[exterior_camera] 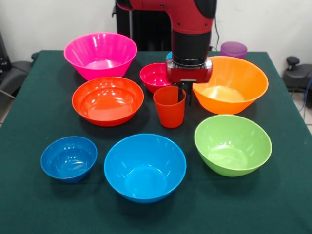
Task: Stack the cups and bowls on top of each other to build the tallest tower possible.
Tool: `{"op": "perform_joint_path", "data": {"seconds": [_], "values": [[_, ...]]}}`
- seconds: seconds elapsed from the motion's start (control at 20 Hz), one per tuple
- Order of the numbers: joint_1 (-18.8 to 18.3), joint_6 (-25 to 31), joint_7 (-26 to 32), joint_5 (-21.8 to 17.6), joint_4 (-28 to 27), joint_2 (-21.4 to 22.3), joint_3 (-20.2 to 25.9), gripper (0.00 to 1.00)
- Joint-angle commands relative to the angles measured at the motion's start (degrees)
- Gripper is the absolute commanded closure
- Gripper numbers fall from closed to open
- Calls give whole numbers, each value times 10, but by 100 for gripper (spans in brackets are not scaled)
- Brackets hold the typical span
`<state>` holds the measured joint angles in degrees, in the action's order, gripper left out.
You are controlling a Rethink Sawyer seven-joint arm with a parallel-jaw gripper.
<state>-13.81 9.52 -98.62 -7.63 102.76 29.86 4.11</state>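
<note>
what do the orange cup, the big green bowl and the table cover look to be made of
Orange cup: probably plastic, opaque, with a soft sheen on its side.
Green bowl: likely glossy plastic; bright light spots show on its smooth inner wall.
Table cover: seems to be dark green cloth, matt, with no reflections and a faint weave; the exact fabric cannot be told.

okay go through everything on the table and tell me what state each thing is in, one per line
orange-red cup: upright, a pincer finger inside its rim
pincer: fingers straddle the cup's wall, closure unclear
pink bowl: upright, empty
red-orange bowl: upright, empty
orange bowl: upright, empty
lime green bowl: upright, empty
sky-blue bowl: upright, empty
dark blue bowl: upright, empty
magenta-red bowl: upright, empty
purple cup: upright, behind orange bowl
</note>
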Motion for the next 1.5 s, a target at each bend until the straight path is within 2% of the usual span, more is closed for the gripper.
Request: {"op": "perform_joint_path", "data": {"seconds": [0.05, 0.4, 0.9, 1.5], "values": [[35, 46, -59, -2, -12, 42, 10, 100], [56, 111, -58, 15, -25, 92, 0, 100], [50, 171, -39, 21, -48, 120, 11, 100], [35, 231, -15, 13, -127, 102, 30, 100]]}}
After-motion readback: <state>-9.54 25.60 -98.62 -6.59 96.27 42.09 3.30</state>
